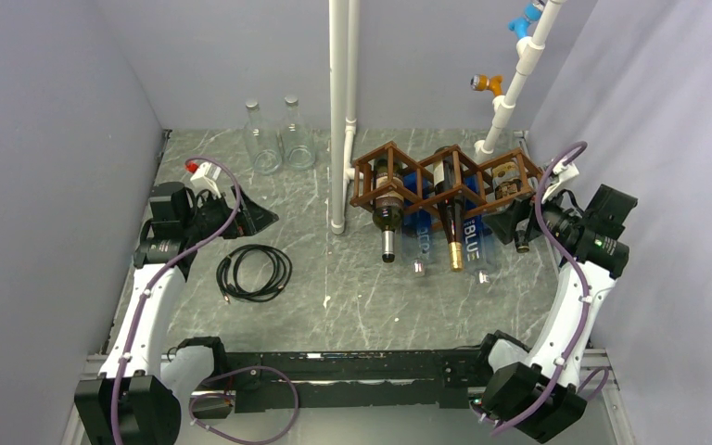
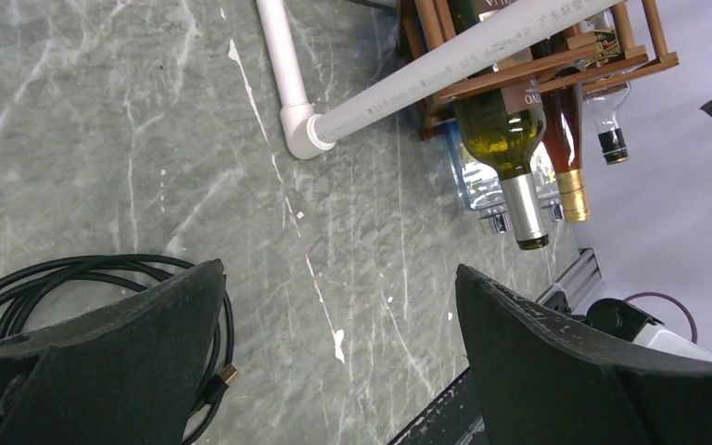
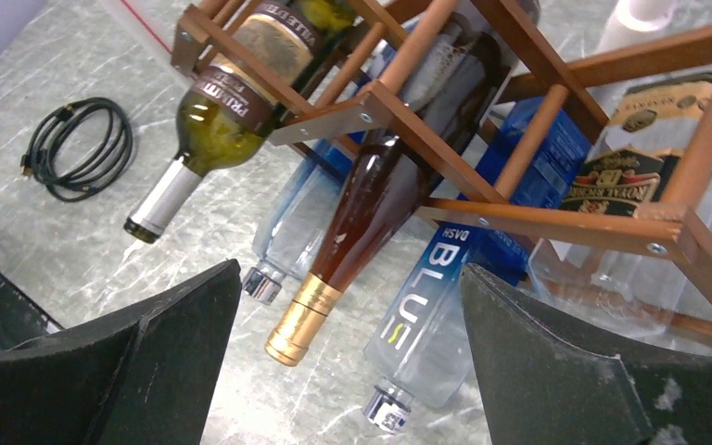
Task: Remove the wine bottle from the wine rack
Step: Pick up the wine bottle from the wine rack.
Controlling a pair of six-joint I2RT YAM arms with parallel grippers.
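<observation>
The left tool [image 2: 338, 273] hangs over the left part of the grey marbled surface [image 1: 352, 287], its fingers spread as wide as they go and nothing between them. Just beside it lies a coiled black cable [image 1: 253, 272], partly under one finger in the left wrist view. Farther back, near the rear wall, two clear glass bottles [image 1: 262, 144] stand upright side by side. A white pipe [image 1: 340, 111] rises at the middle of the surface, just left of the rack.

The rack [image 3: 556, 218] sits at the back right, three cells wide. A green bottle [image 1: 388, 215] with a silver cap lies in the left cell, neck sloping down toward the arms. An amber bottle [image 3: 371, 199] with a gold cap lies in the middle cell, also neck down. Below them, resting on the surface, are a clear bottle [image 3: 287, 232] with a silver cap and a second clear one lettered BLUE [image 3: 426, 315]. The right cell holds a clear bottle with a dark label [image 3: 630, 167].

The right tool [image 3: 350, 271] is at the right end of the rack, fingers well apart and gripping nothing. In its wrist view the amber neck shows between the two fingers, clear of both. Whether the tool touches the rack or the right-hand bottle cannot be told from above.
</observation>
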